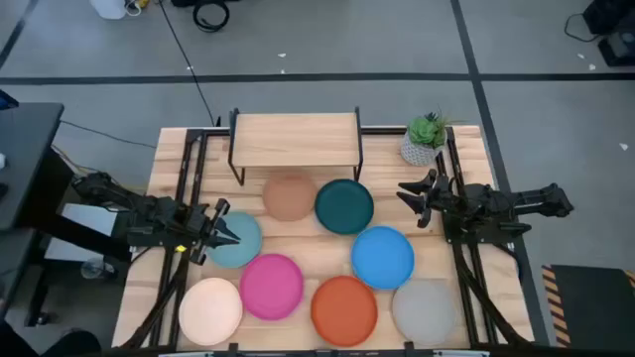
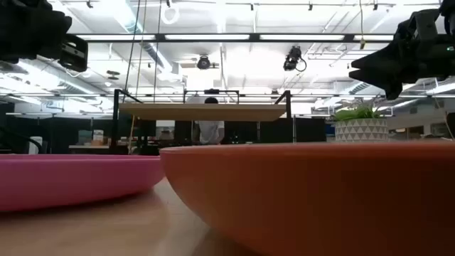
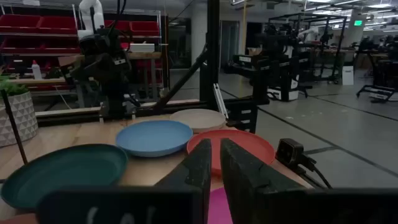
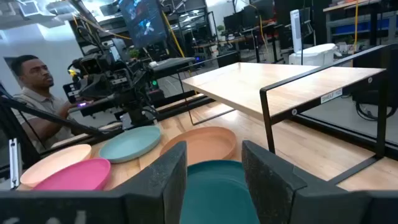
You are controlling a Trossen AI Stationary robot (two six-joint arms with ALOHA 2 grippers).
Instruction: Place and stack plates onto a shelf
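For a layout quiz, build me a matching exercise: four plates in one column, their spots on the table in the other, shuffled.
Column one:
1. tan plate
2. light teal plate
3. grey plate
4. dark teal plate

Column two:
A. under the left end effector
B. front right corner of the table
C. before the shelf, left
D. before the shelf, right

Pairs: 1-C, 2-A, 3-B, 4-D
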